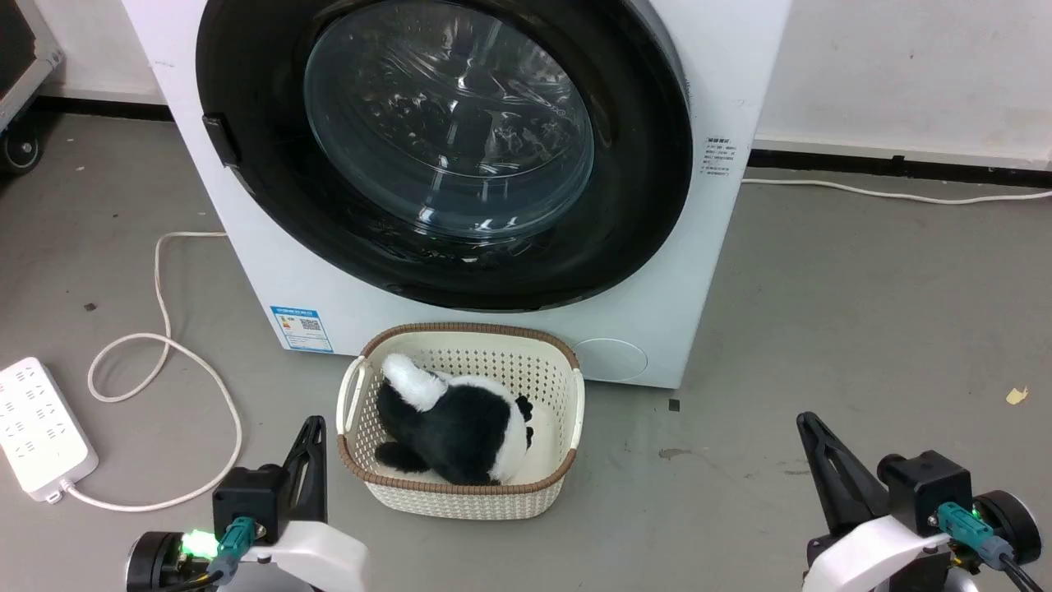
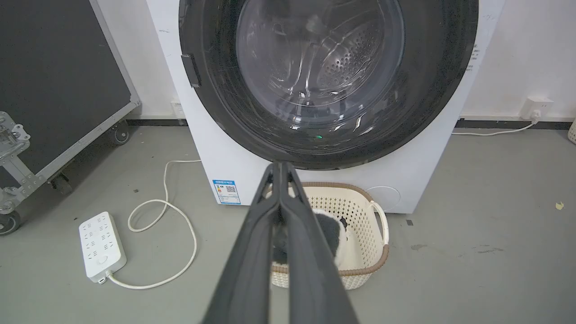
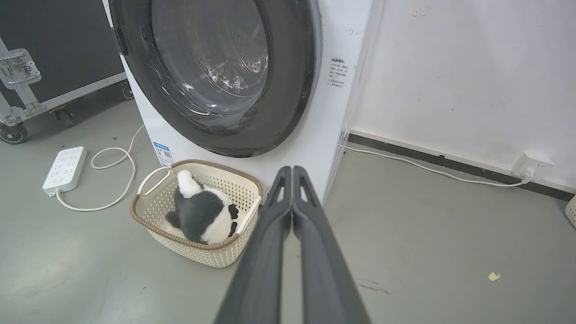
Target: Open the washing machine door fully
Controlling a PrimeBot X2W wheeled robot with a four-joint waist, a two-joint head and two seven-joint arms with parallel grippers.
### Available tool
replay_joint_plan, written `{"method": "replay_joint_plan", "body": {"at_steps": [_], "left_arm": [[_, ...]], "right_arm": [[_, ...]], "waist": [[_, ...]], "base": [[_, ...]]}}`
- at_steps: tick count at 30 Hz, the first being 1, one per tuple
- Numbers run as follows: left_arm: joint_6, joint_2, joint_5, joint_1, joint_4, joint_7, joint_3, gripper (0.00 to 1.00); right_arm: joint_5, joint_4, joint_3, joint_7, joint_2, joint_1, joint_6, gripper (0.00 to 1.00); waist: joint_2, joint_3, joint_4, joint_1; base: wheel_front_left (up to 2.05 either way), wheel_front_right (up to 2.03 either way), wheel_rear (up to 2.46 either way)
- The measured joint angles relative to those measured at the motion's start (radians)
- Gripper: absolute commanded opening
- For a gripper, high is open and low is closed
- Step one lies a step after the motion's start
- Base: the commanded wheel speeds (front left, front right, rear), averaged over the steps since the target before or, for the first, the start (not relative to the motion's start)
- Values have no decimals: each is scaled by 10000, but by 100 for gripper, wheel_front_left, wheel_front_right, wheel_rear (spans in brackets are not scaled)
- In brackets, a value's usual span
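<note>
The white washing machine [image 1: 246, 247] stands ahead of me with its round black door [image 1: 657, 164] closed flat against the front. Through the door's clear glass bowl the steel drum shows. A small dark handle tab [image 1: 220, 140] sits on the door's left rim. My left gripper [image 1: 312, 427] rests low at the left, shut and holding nothing, well short of the door [image 2: 211, 99]. At the lower right, my right gripper [image 1: 809, 423] is also shut and holding nothing. In the wrist views both grippers [image 2: 279, 165] [image 3: 291, 168] have their fingers pressed together, pointing toward the machine [image 3: 315, 135].
A cream basket [image 1: 567, 411] holding a black-and-white plush toy [image 1: 460, 427] sits on the floor right before the machine. A white power strip [image 1: 37, 427] and looping cable [image 1: 164, 362] lie at the left. A wheeled black case [image 2: 58, 90] stands further left.
</note>
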Motion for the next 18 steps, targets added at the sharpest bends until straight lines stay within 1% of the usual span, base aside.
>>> {"method": "replay_joint_plan", "body": {"at_steps": [18], "left_arm": [[0, 0, 0, -1, 0, 0, -2, 0]], "right_arm": [[0, 0, 0, 0, 0, 0, 0, 0]], "waist": [[0, 0, 0, 0]], "base": [[0, 0, 0]]}}
